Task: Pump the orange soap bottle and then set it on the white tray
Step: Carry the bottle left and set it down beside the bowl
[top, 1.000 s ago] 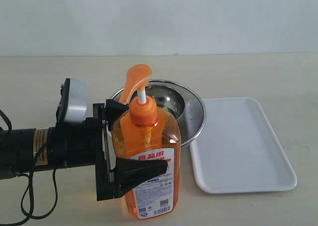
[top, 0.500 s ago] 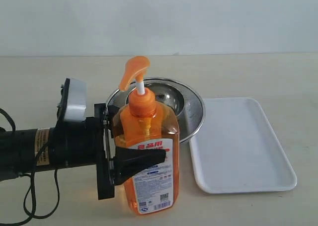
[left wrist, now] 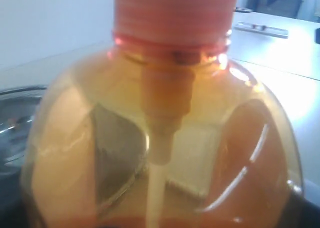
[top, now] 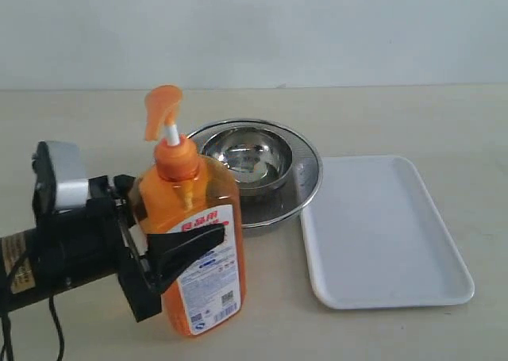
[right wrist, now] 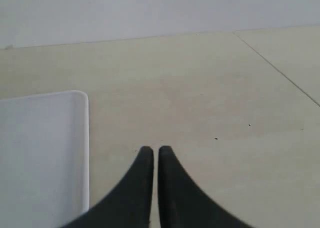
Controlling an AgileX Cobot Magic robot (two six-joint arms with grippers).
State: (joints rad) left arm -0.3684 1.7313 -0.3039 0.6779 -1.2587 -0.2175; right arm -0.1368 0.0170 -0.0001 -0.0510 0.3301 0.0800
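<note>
- The left pincer [top: 190, 214] is clamped on the orange soap bottle [top: 189, 242], coming in side-on from the left of the exterior view, 1 black finger [top: 186, 250] across the label and the other going behind the body.
- The bottle sits at a tilt, its top leaning toward the left of the exterior view; whether its base touches the surface [top: 397, 115] I cannot tell.
- The orange pump head [top: 161, 107] stands raised on its white stem, spout pointing left in the exterior view.
- The white-and-red label [top: 208, 262] faces the exterior camera, barcode low on it.
- Up close in the left wrist view, the bottle [left wrist: 160, 138] fills almost everything: ribbed orange collar up top, pale dip tube running down through the soap.
- The bottle is left of the 2 nested steel bowls [top: 254, 159], near the front edge of the exterior view and well apart from the white tray [top: 389, 234].
- The white tray lies flat on the right side of the exterior view, with nothing on it, its left edge just beside the outer bowl's rim.
- The right pincer [right wrist: 151, 152] has its black fingers together with nothing between them.
- It hangs over bare surface, and the tray's rounded corner [right wrist: 82, 100] shows just beside it in the right wrist view.
</note>
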